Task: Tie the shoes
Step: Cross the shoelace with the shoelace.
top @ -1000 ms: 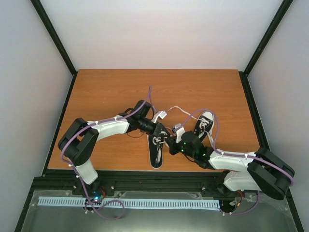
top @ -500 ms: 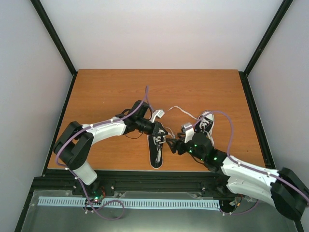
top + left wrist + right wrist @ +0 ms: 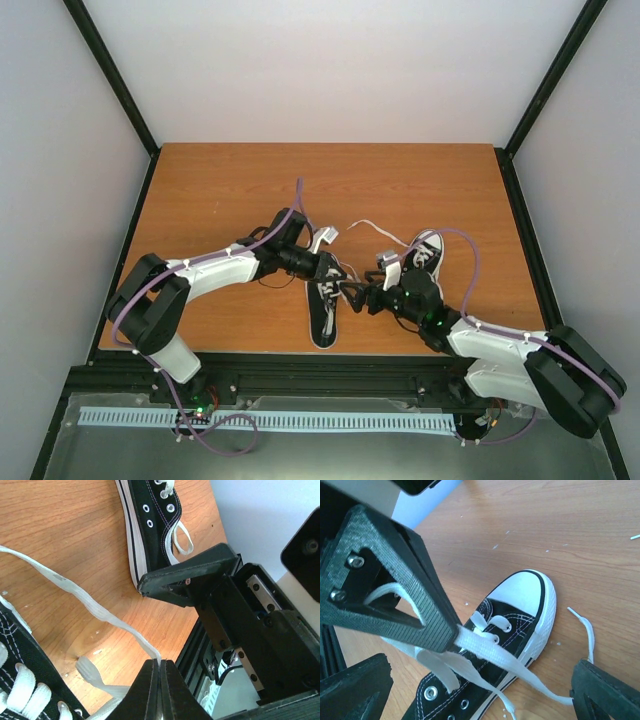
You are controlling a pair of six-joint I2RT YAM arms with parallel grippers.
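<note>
Change: the right fingers (image 3: 605, 692), shut a second ago, now stand wide apart. The left fingers (image 3: 145, 690) have closed to a pinch on the white lace (image 3: 95, 611).
Meaning: this looks like a hand-over. The left arm now has the lace to pull and the right arm is free for another strand. No knot shows yet.
Shoes: the centre shoe (image 3: 322, 308) lies lower middle in the top view, under both arms. The second shoe (image 3: 425, 255) lies right of centre.
Around: a loose lace end (image 3: 372, 228) trails across the tabletop (image 3: 220, 190), and purple cables (image 3: 300, 200) arch above.
In the way: both pairs of fingers crowd just beside each other. The held lace crosses the right fingers' gap, so closing could catch the wrong strand.
</note>
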